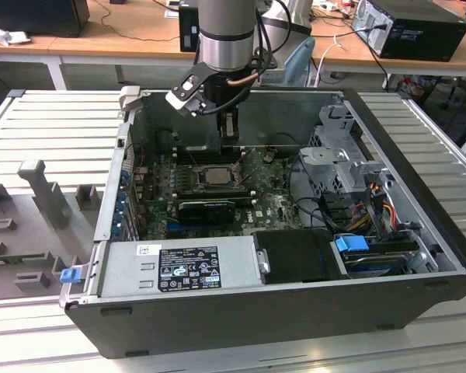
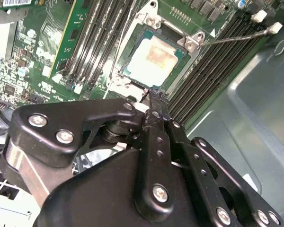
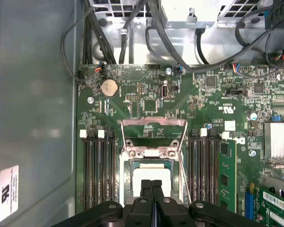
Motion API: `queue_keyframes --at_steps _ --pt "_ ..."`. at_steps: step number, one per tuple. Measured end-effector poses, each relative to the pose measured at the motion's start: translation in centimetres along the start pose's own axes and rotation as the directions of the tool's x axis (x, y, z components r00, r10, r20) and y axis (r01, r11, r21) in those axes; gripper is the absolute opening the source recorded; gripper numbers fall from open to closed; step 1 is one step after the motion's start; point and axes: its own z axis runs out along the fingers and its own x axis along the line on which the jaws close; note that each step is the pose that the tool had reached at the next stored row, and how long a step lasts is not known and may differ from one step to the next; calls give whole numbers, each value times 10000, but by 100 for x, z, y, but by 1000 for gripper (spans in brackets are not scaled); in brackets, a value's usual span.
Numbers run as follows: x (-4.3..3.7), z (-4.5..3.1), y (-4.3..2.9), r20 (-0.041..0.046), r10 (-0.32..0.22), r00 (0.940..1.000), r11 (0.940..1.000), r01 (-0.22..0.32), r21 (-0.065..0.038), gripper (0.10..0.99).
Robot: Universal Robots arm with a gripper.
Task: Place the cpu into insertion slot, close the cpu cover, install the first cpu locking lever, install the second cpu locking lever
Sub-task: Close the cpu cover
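The cpu (image 2: 154, 59), a flat square chip with a pale silvery top and a brownish smear, lies level in the insertion slot (image 2: 180, 59); the slot is black-rimmed, set in the green board; the cpu cover (image 3: 154, 124), a silvery windowed frame, stands swung open; one thin locking lever (image 2: 236, 35) juts free alongside.

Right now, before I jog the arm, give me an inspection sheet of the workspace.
surface: ribbed grey table carries the open computer case.
job's things: cpu lies in the insertion slot; cpu cover stands open; one thin lever sticks out sideways.
clutter: grey fixture blocks on the table, exterior view's left.
pincer: shut, empty, close over the cpu.
cables: black bundle inside the case; coloured leads by the drive bays.
surroundings: wooden benches with other computers behind.
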Motion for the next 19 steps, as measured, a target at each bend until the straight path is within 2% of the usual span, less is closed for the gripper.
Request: queue_keyframes --at_steps 4,19 --pt "7 2 35 1 -1 10000 10000 1 0 106" --pt "26 5 94 1 -1 10000 10000 1 1 106"
